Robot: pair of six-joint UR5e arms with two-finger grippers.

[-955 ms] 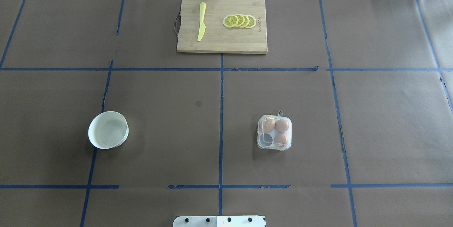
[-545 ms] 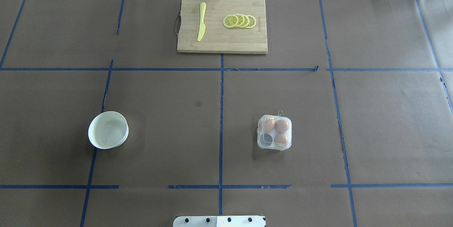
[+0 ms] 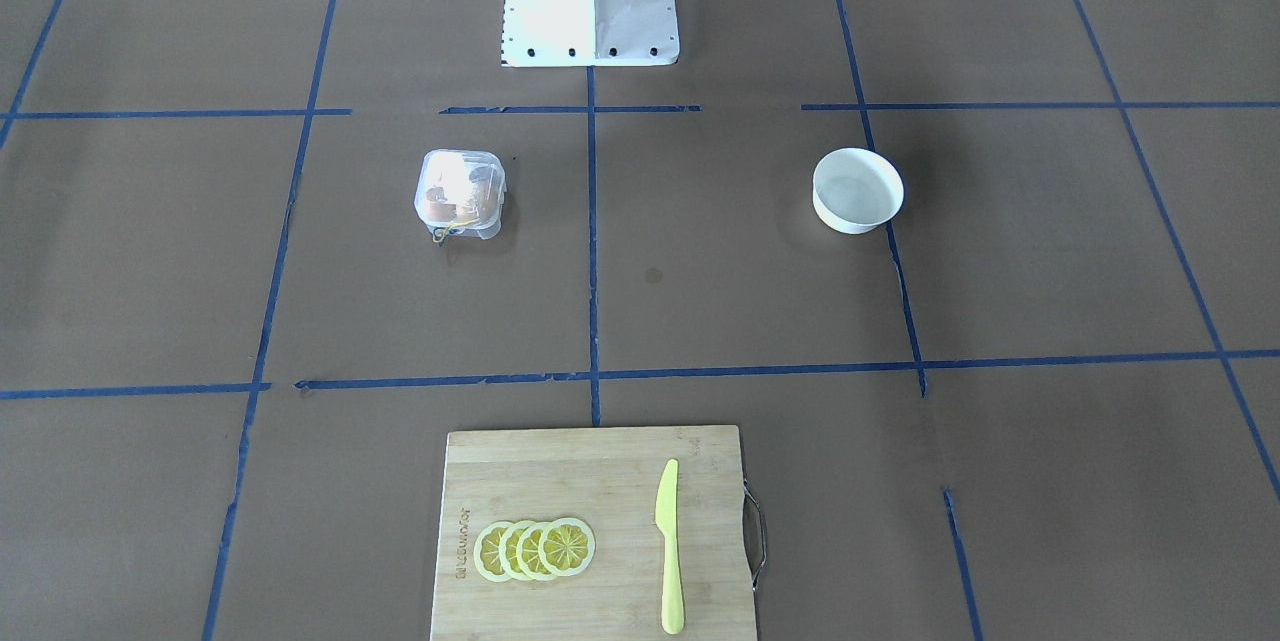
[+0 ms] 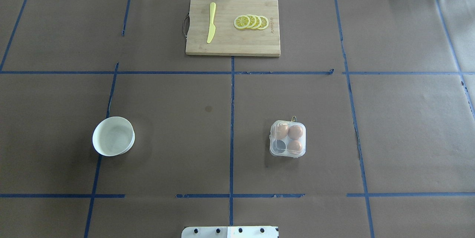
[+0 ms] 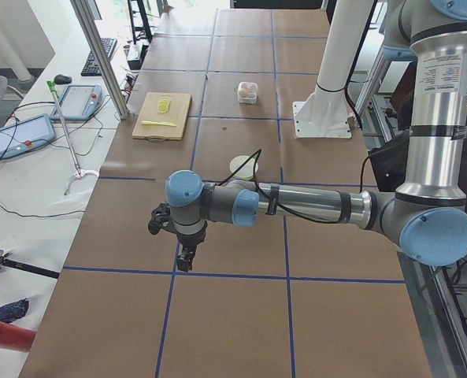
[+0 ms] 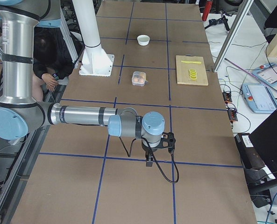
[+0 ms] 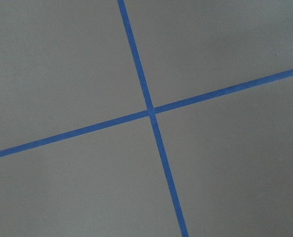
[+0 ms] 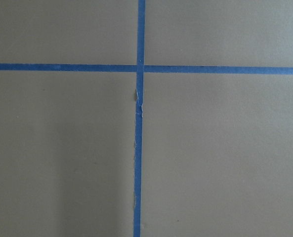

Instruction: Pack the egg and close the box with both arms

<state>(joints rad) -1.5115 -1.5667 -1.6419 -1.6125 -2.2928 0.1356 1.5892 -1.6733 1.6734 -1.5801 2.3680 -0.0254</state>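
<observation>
The clear box [image 4: 288, 143] stands right of the table's centre line, its lid seemingly down, yellow cord at its far edge. It holds three brown eggs [image 4: 295, 131]; the near-left cell is empty. It also shows in the front view [image 3: 459, 193]. No loose egg shows. The left gripper [image 5: 184, 260] hangs over the table far out at its left end. The right gripper [image 6: 148, 161] hangs far out at the right end. Both show only in side views, so I cannot tell if they are open or shut. Both wrist views show only brown paper and blue tape.
An empty white bowl [image 4: 113, 136] stands left of centre. A wooden cutting board [image 4: 232, 45] lies at the far middle with a yellow knife [image 4: 211, 22] and lemon slices [image 4: 251, 22]. The white pedestal base [image 3: 588, 1] stands at the robot's edge.
</observation>
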